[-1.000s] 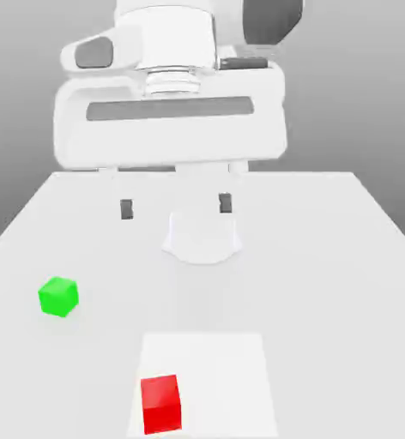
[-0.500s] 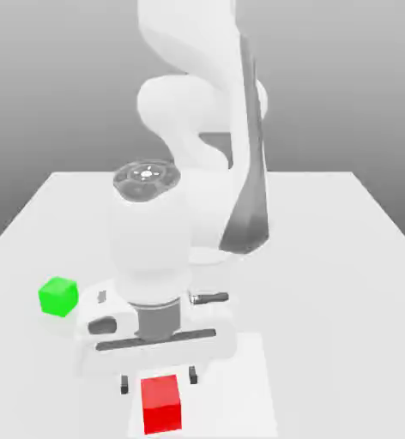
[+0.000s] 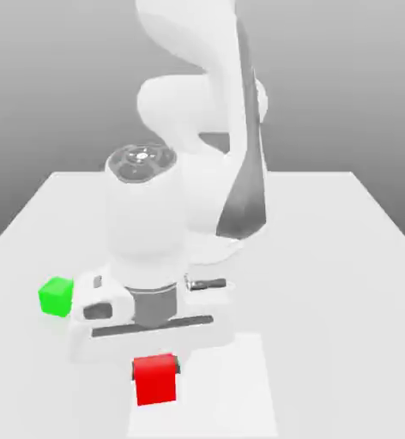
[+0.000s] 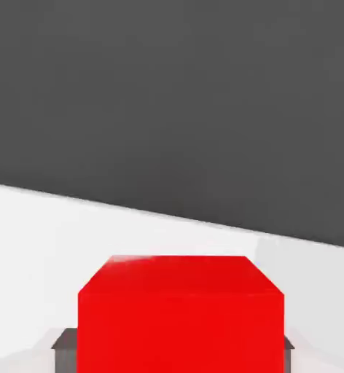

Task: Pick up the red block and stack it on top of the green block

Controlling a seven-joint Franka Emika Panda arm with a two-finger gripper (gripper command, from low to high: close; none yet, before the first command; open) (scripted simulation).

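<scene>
The red block (image 3: 155, 381) sits near the front of the white table (image 3: 343, 257), held between my gripper's (image 3: 155, 369) two dark fingertips (image 3: 178, 367). The gripper is shut on it, with the hand directly above, pointing down. In the hand view the red block (image 4: 181, 313) is close up, with a dark pad (image 4: 64, 341) pressed against each side. The green block (image 3: 56, 297) stands by itself toward the exterior view's left, a short way behind the red one and clear of the hand.
A paler square patch (image 3: 240, 386) marks the table under and beside the red block. The arm's white links and base (image 3: 206, 171) rise behind the hand, over the middle of the table. The table's side edges slant away at both sides.
The hand dropped from high over the table down onto the red block, and its fingers closed on the block's sides. The block now sits slightly higher and further left in the exterior view.
</scene>
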